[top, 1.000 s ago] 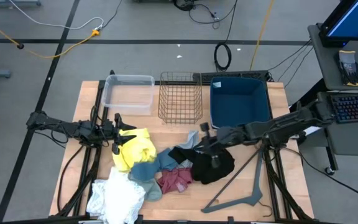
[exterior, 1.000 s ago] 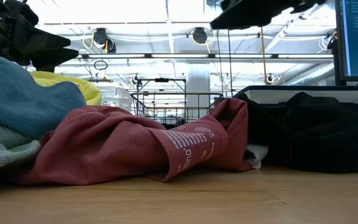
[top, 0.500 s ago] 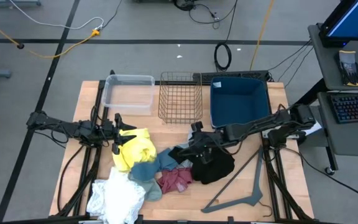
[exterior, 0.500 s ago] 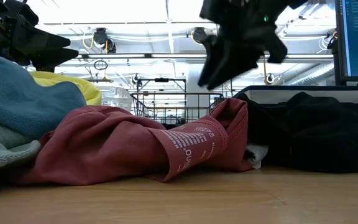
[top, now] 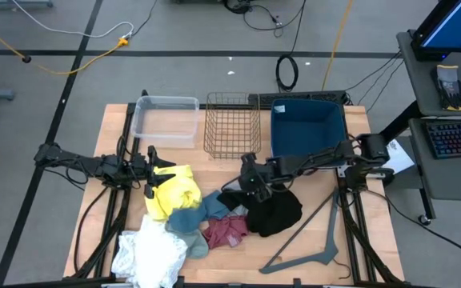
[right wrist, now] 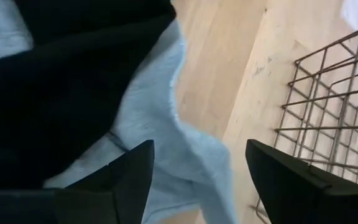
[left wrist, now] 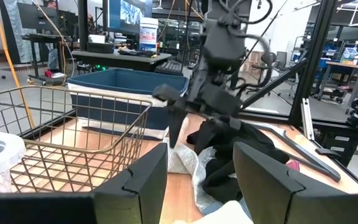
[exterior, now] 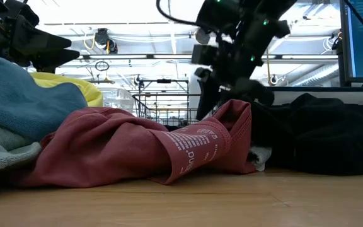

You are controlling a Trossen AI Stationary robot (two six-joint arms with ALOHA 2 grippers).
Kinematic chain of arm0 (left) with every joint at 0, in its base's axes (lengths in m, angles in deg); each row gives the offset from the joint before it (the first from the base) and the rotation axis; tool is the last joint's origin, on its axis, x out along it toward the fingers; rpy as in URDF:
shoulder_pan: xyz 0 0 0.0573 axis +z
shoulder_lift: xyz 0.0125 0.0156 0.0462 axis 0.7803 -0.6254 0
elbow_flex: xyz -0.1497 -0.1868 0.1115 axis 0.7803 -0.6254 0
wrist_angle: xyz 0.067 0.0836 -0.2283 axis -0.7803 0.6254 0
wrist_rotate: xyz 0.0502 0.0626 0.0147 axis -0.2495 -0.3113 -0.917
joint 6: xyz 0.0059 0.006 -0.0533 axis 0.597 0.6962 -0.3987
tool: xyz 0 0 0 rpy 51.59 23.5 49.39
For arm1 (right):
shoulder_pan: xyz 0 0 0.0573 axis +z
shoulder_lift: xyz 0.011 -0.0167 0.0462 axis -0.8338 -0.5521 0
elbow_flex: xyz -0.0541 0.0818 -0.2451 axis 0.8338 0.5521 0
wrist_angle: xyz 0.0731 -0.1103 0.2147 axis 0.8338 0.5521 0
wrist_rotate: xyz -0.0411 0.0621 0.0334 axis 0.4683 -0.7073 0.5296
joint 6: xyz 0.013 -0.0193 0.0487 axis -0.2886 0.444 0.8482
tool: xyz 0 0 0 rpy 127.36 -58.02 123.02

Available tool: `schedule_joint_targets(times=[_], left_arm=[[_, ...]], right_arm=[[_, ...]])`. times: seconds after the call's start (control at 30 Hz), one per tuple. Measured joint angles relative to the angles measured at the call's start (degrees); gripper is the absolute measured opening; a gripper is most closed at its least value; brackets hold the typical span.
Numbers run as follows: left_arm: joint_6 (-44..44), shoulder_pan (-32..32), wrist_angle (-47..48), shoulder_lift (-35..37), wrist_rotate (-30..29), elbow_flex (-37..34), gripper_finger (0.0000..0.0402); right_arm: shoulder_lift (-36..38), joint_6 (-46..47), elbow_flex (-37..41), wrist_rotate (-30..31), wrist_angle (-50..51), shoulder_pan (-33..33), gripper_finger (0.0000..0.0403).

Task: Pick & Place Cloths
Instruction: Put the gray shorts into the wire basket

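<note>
Your right gripper (top: 246, 178) hung with fingers spread and empty over the grey cloth (right wrist: 166, 143), beside the black cloth (top: 274, 212) at the table's middle. Your left gripper (top: 152, 170) waited, fingers apart, at the yellow cloth (top: 174, 190).

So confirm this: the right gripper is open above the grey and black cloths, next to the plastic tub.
Not quite. The right gripper is open above the grey cloth and black cloth, but it is the wire basket beside it, not the plastic tub, which sits further left. The right wrist view shows the basket.
</note>
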Motion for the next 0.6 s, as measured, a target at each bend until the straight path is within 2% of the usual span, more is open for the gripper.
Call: schedule_joint_targets(times=[0.2,0.47,0.6], left_arm=[[0.0,0.0,0.0,0.0,0.0,0.0,0.0184],[-0.1,0.0,0.1,0.0,0.0,0.0,0.0184],[-0.3,0.0,0.1,0.0,0.0,0.0,0.0184]], right_arm=[[-3.4,0.6,0.0,-1.6,-0.4,-1.6,0.0218],[-4.0,0.6,0.0,-1.6,-1.2,-1.4,0.0147],[-4.0,0.6,0.0,-1.5,-1.3,-0.2,0.0126]])
